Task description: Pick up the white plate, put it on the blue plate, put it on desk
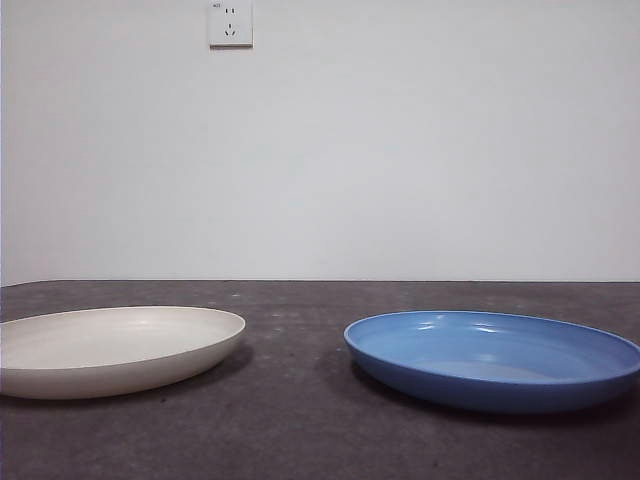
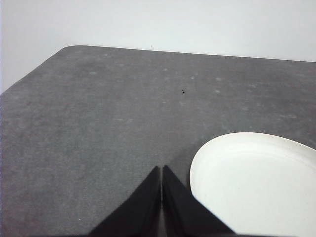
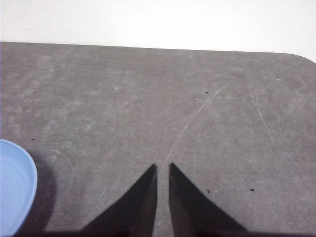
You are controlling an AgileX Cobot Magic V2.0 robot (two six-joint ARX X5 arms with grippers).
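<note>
The white plate [image 1: 120, 345] rests flat on the desk [image 1: 300, 430] at the left of the front view, with the blue plate [image 1: 490, 358] flat at the right and a gap of bare desk between them. In the left wrist view, my left gripper [image 2: 161, 168] hovers above the desk just beside the white plate [image 2: 256, 182], its jaws shut and empty. My right gripper [image 3: 162, 165] hangs over bare desk, jaws shut with only a thin slit and nothing held. The blue plate's edge [image 3: 15, 187] shows off to one side of it. Neither arm appears in the front view.
A white wall with a power socket [image 1: 230, 24] stands behind the desk. The desk's rounded far corners [image 2: 69, 48] show in both wrist views. Light scratches mark the desk surface [image 3: 197, 113] ahead of the right gripper.
</note>
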